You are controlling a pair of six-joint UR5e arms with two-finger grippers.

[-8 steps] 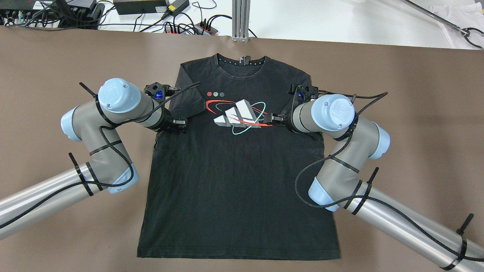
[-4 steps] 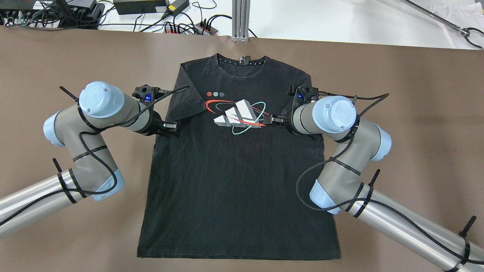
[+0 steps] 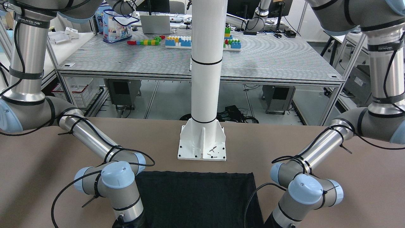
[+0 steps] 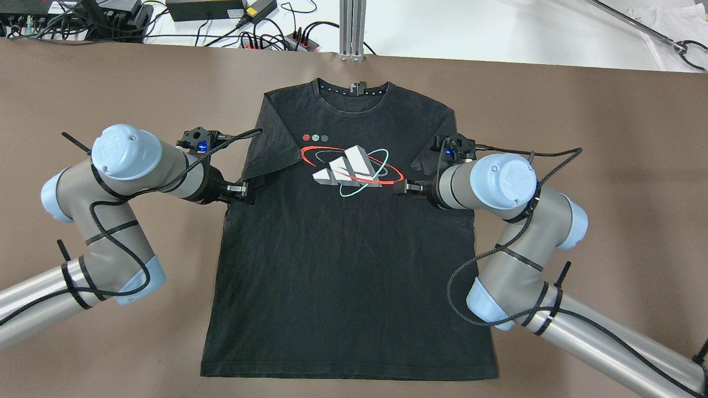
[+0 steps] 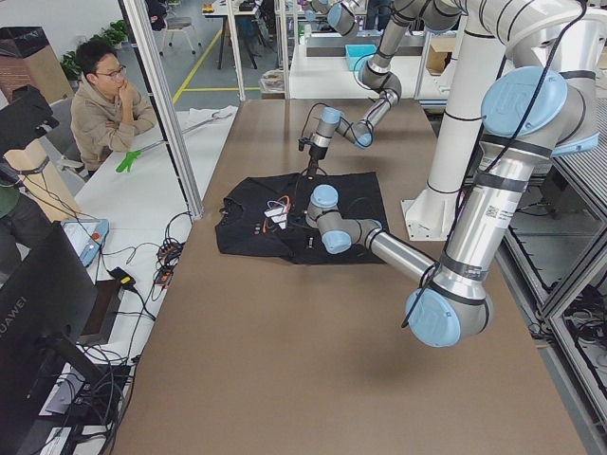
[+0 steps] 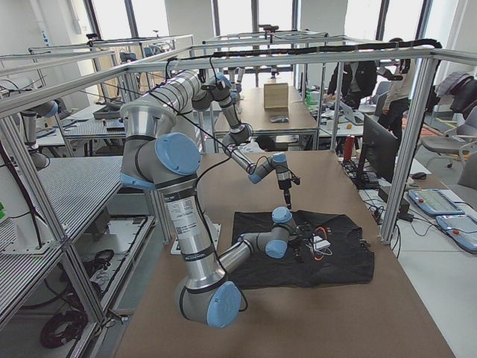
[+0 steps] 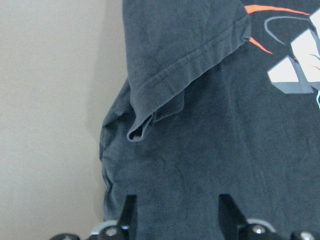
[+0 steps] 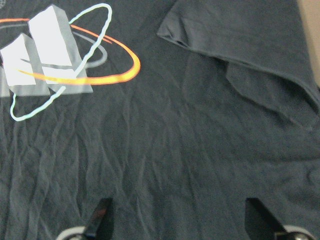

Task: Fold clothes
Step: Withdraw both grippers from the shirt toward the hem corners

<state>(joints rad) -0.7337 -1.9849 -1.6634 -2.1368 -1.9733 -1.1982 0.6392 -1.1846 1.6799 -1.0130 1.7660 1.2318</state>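
Presently the shirt [image 4: 348,249] lies flat and face up on the table [image 4: 608,166]; in the overhead view its collar is at 12 o'clock and its hem at 6. The left sleeve [image 7: 180,50] and right sleeve [image 8: 240,37] are folded inward onto the chest. My left pincer [image 7: 175,215] is at the shirt's 9 o'clock edge, jaws apart, nothing between them. My right pincer [image 8: 177,220] is toward 3 o'clock, just beside the logo [image 4: 348,168], jaws wide and empty. Whether either pincer's tips touch the cloth is unclear.
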